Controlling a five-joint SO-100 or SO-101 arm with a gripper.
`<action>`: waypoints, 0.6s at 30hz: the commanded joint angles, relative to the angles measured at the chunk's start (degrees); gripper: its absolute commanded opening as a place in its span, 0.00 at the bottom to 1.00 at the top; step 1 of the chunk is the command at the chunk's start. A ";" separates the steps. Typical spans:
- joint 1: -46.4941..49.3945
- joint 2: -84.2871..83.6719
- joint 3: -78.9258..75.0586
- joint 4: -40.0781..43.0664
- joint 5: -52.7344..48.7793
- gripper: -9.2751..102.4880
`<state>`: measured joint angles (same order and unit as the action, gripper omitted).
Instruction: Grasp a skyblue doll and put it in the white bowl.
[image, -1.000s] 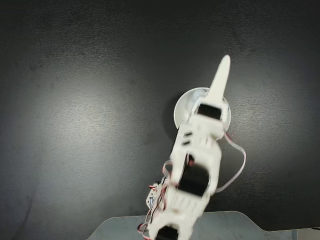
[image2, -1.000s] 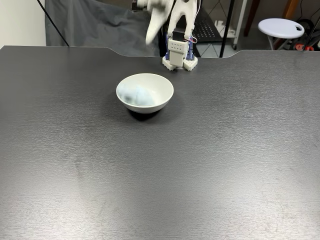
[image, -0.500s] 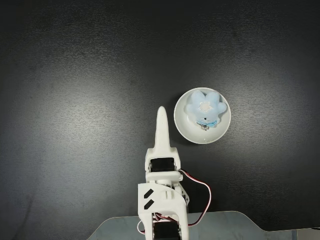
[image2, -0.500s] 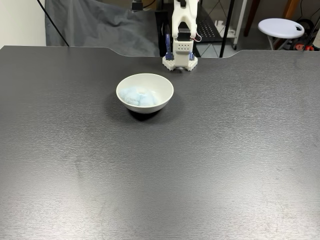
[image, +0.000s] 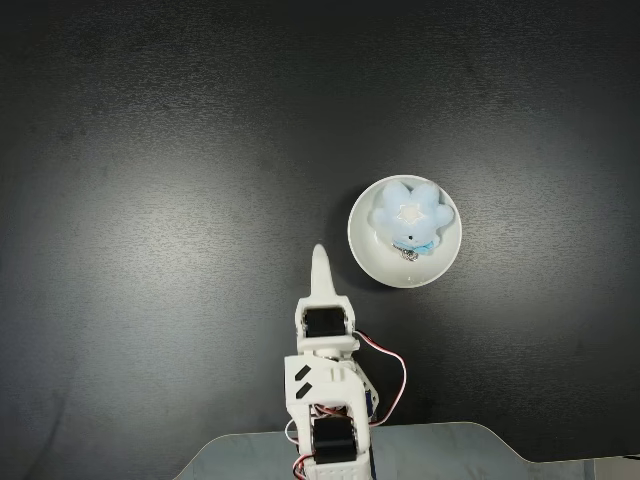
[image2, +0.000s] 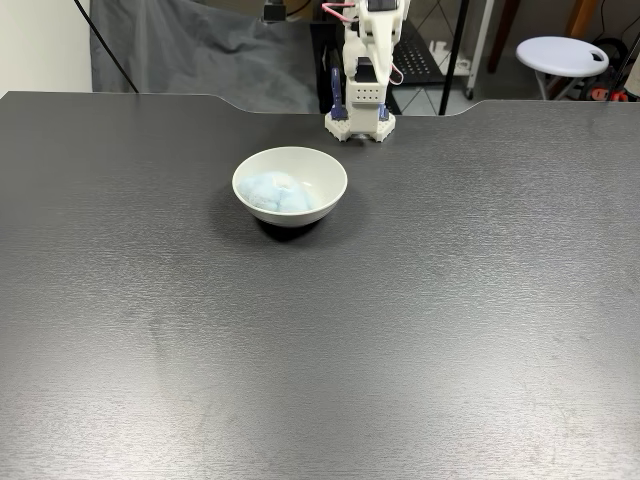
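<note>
Seen from above in a fixed view, we find the skyblue doll lying inside the white bowl; it is a fluffy pale-blue plush with stubby, star-like limbs spread around a paler centre, and a small metal loop shows at its lower edge; it sits toward the upper part of the bowl's inside and leaves a crescent of glossy white bare below it. In the other fixed view we see the doll as a soft blue mound below the bowl's rim. The gripper points up the picture, to the left of the bowl and apart from it; its jaws appear as one slim white point, pressed together on nothing. The dark worktop lies bare on all sides of the bowl; its far edge, with a shallow notch, runs just behind the arm's base.
</note>
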<state>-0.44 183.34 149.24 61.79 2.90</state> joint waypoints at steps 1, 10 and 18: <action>0.00 0.26 5.54 -1.23 -0.18 0.13; 0.09 8.00 20.04 -0.35 -0.18 0.13; 3.69 8.00 20.04 4.31 -0.09 0.13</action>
<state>1.23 191.16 170.77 62.93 2.90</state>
